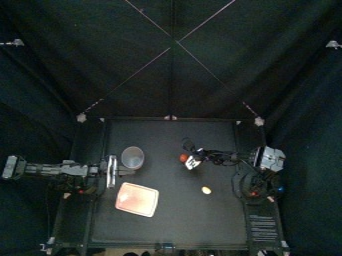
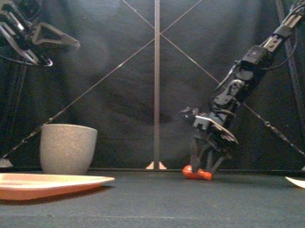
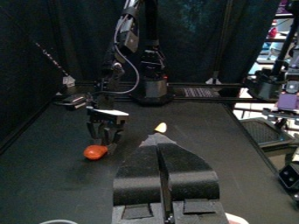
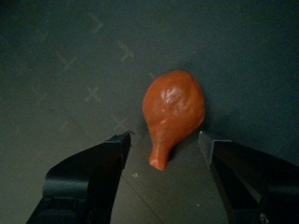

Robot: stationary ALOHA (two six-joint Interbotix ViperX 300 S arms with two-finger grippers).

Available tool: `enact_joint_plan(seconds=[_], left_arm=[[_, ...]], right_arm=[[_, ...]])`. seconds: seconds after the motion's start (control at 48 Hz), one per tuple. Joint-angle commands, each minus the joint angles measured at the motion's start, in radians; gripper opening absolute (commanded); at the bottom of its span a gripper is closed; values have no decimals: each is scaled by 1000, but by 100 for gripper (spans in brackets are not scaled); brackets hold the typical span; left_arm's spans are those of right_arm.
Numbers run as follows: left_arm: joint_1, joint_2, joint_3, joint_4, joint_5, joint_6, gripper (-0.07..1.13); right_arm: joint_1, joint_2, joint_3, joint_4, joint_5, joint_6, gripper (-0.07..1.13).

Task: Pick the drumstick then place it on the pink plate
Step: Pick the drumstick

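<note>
The orange-red drumstick (image 4: 172, 103) lies on the black table, right of centre (image 1: 191, 165), its thin end pointing toward my right gripper. My right gripper (image 4: 163, 147) is down at the table with its jaws open on either side of that thin end, not closed on it. The front view shows the right gripper (image 2: 205, 158) just above the drumstick (image 2: 197, 173). The flat pink plate (image 1: 138, 200) lies at the front left (image 2: 48, 184). My left gripper (image 3: 163, 162) is shut and empty, held high at the left (image 2: 34, 36).
A tall grey speckled cup (image 1: 132, 156) stands behind the plate (image 2: 68, 148). A small yellow toy (image 1: 206, 189) lies in front of the drumstick, also in the left wrist view as the yellow toy (image 3: 159, 128).
</note>
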Motion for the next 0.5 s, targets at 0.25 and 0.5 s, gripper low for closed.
enact_joint_plan(seconds=[0.25,0.5], left_arm=[[-6,5,-14,-2,-6,-3,11],[-5,5,-14,-2,-8,-3,11]], right_arm=[[-3,11,-15,-81,12,98,84],[11,17,-32,-163,48,160,67]])
